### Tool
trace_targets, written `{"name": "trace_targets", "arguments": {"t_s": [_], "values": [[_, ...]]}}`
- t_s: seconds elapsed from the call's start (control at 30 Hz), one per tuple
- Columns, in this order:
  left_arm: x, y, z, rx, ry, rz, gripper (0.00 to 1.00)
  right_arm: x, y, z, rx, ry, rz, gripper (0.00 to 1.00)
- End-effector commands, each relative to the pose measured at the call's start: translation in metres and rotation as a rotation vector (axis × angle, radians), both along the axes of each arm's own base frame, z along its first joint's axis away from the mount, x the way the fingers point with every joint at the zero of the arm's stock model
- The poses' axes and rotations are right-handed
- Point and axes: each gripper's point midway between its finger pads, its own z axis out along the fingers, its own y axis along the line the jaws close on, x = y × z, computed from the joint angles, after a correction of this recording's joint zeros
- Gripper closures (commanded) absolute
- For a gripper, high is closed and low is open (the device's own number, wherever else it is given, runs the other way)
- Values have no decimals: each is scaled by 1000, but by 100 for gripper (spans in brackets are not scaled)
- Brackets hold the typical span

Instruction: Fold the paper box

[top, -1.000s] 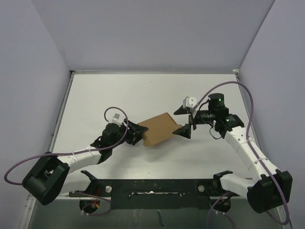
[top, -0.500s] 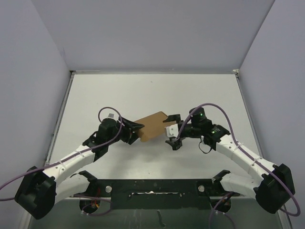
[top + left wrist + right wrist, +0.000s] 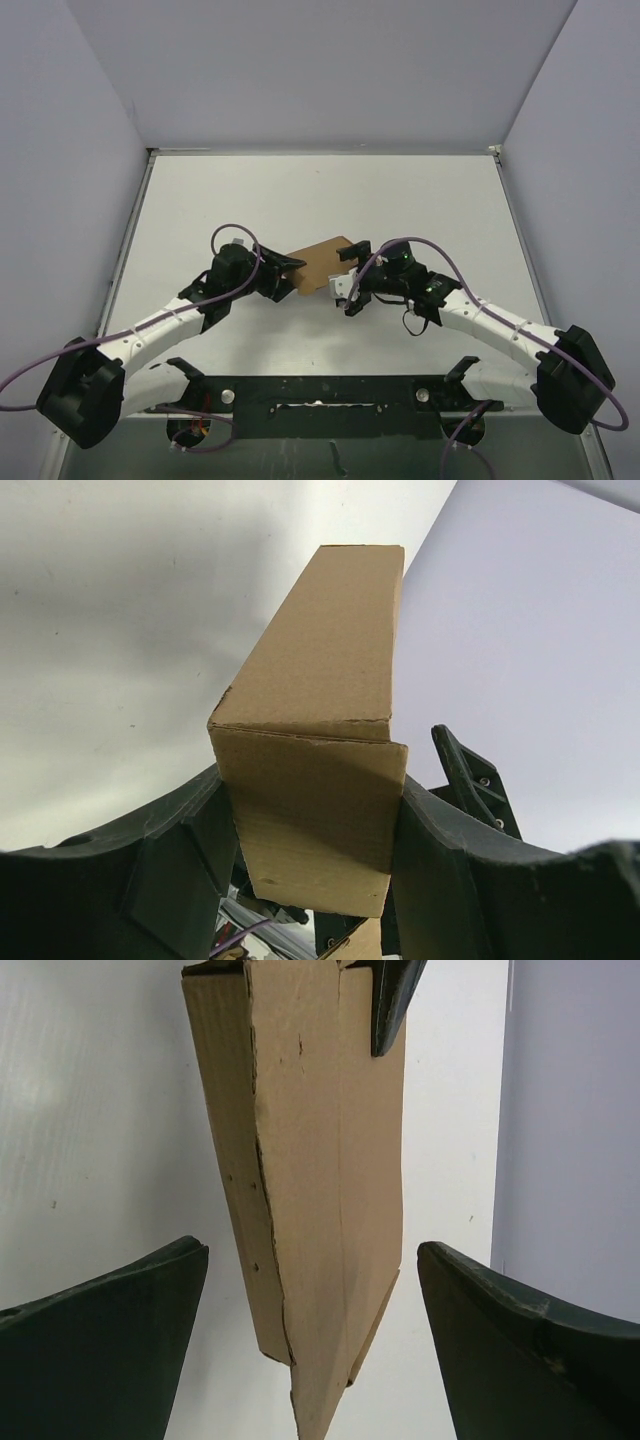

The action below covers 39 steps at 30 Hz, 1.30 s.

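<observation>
the left fingers pinch the near end of the paper box, one pressed against each side wall, while the right fingers stand spread wide on either side of the far end, touching neither wall

the box sits between the two arms over the middle of the tabletop, apparently lifted clear of it

it already has the shape of a long carton: top and sides are folded square, and the near end face looks closed

the far end looks unfinished, with a flap edge hanging loose and the seam gaping a little — what is left, as i judge it, is tucking and closing that end
</observation>
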Motion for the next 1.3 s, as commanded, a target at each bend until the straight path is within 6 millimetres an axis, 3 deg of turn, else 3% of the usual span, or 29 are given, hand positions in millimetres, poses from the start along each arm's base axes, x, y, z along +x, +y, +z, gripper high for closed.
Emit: {"name": "trace_targets", "arguments": {"t_s": [0.0, 0.27, 0.7, 1.03, 1.2, 1.27], "values": [[13, -12, 36, -84, -83, -11, 51, 13, 11, 17, 52, -88, -26, 13], [13, -15, 33, -99, -84, -20, 51, 12, 19, 5, 29, -99, -23, 21], [10, -15, 34, -120, -98, -27, 44, 10, 20, 5, 38, -74, -24, 51], [9, -11, 43, -144, -146, -13, 21, 11, 17, 8, 55, -53, -42, 55], [4, -3, 53, -131, -194, -3, 3, 13, 13, 15, 96, 1, -63, 55], [1, 2, 58, -113, -220, 5, 2, 14, 11, 16, 107, 25, -69, 55]]}}
